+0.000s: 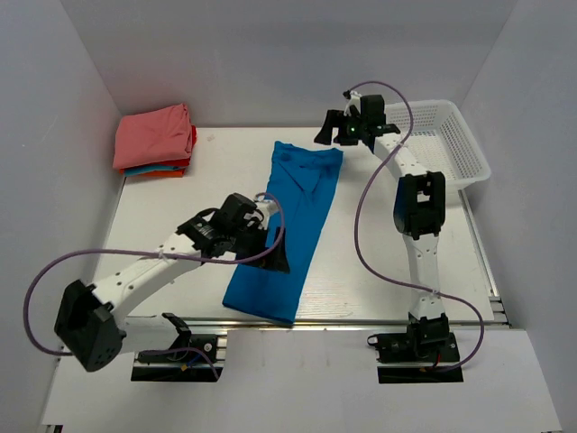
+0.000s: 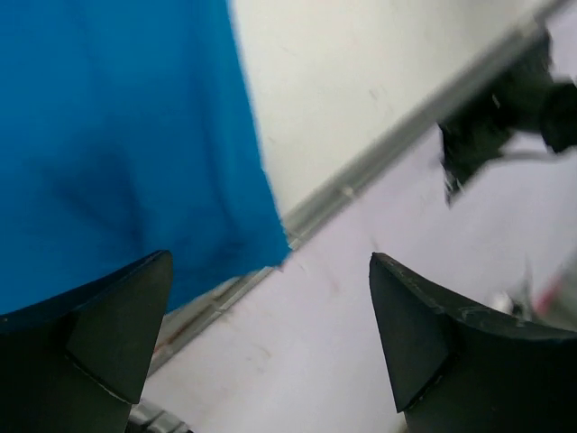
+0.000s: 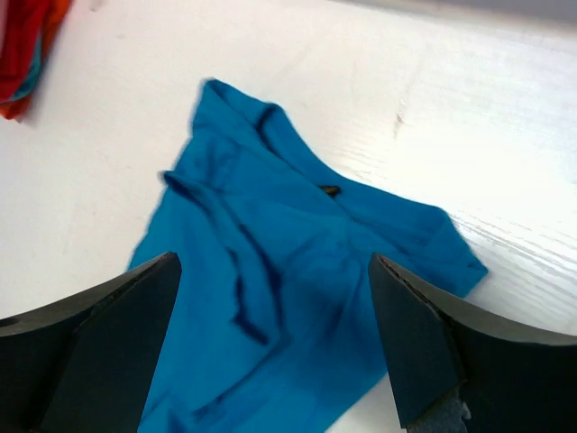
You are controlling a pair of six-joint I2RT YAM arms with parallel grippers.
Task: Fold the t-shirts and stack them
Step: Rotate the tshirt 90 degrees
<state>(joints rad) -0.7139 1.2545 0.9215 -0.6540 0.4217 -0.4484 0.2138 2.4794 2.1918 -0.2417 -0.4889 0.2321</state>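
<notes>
The bright blue t-shirt (image 1: 290,216) lies long and narrow on the white table (image 1: 171,216). The left gripper (image 2: 270,271) hangs over its near end, jaws wide apart, holding nothing — the right gripper (image 3: 275,266) is wide open too, above the far end. The folded shirts (image 1: 155,140) sit stacked in the far left corner.

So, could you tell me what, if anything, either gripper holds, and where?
Nothing is held: left gripper and right gripper are open near the bright blue cloth t-shirt.
</notes>
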